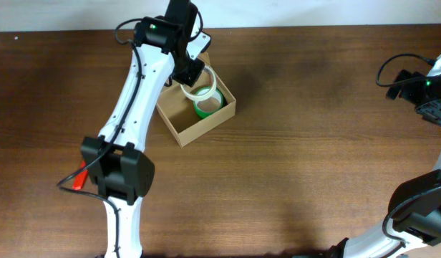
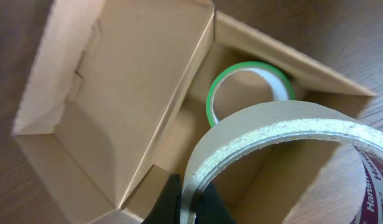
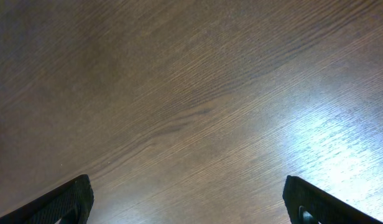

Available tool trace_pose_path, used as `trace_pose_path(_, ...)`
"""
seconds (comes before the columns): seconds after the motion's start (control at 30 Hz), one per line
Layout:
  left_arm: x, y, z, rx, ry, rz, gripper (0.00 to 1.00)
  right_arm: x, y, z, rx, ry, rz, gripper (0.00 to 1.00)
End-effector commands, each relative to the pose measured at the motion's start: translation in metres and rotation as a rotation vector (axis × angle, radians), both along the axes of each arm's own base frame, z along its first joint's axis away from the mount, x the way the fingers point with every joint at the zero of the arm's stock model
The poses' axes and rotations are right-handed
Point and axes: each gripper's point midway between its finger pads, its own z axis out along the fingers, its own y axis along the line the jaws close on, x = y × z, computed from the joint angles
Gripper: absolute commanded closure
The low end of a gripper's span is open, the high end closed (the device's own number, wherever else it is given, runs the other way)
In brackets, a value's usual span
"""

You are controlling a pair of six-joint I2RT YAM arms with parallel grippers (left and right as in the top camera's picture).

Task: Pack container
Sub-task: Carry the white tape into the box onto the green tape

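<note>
Placement step was judged in hand: beige tape roll [image 2: 272,134] was pinched through its wall by the left claw [image 2: 190,202] and held tilted over the open container [image 1: 183,125] (contact with the box could not be told). Container was sat on the tabletop [image 1: 313,143] on the left side near the far edge, flap lid [image 2: 129,81] folded back, green tape roll [image 2: 211,102] already inside at one corner. Right claw [image 3: 188,200] was spread open, empty, over bare tabletop well apart. Next move as judged: roll to be lowered into the free space beside the green roll, kept clear of the walls, then released.
</note>
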Motion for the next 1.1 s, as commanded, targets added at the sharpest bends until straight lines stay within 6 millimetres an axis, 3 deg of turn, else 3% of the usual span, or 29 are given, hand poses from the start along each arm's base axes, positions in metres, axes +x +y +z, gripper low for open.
trace_pose_path(0.0, 0.001, 0.001, -0.039, 0.043, 0.077, -0.009, 0.98, -0.003, 0.000, 0.005, -0.007, -0.011, -0.012, 0.01)
trace_pose_path(0.17, 0.001, 0.000, -0.070, 0.063, 0.137, -0.013, 0.99, -0.003, 0.000, 0.005, -0.007, -0.011, -0.012, 0.01)
trace_pose_path(0.53, 0.002, -0.007, -0.106, 0.054, 0.200, -0.021, 0.99, -0.003, 0.000, 0.005, -0.007, -0.011, -0.011, 0.01)
trace_pose_path(1.07, 0.031, -0.026, -0.103, -0.001, 0.079, -0.020, 0.98, -0.003, 0.000, 0.005, -0.006, -0.011, -0.011, 0.01)
